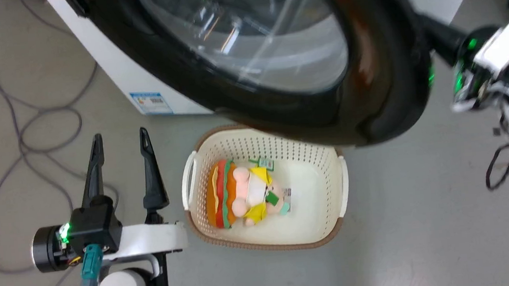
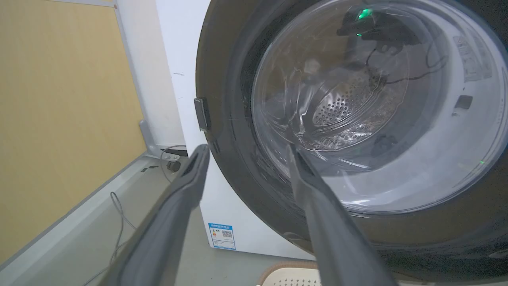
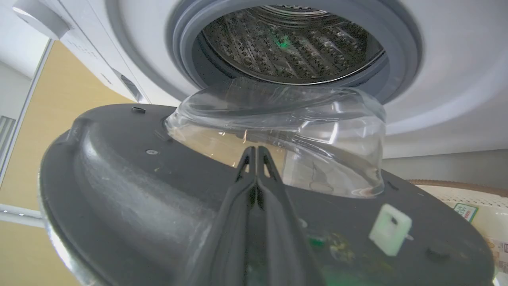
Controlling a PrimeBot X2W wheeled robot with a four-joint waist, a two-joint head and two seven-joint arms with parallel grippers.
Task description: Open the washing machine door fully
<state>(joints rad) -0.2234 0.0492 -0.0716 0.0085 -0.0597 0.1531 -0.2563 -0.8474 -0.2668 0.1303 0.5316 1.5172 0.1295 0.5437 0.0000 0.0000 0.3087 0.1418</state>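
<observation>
Found the washing machine door [image 1: 370, 80] partly swung off the washing machine [image 1: 121, 67], above the basket [image 1: 334, 191]. Set the right end effector [image 3: 257, 153], fingers pressed together, against its inner face; probably needed steady pushing along the hinge arc, without slipping onto the glass. Held the left end effector [image 1: 120, 142] spread, empty.

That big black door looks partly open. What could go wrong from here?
The right pincer is shut at the inner face of the washing machine door, gripping nothing, so it may slip along the smooth surface. The open left pincer sits on the door's outer side, where the door might swing into it. The basket lies below the door; the clearance is unclear.
</observation>
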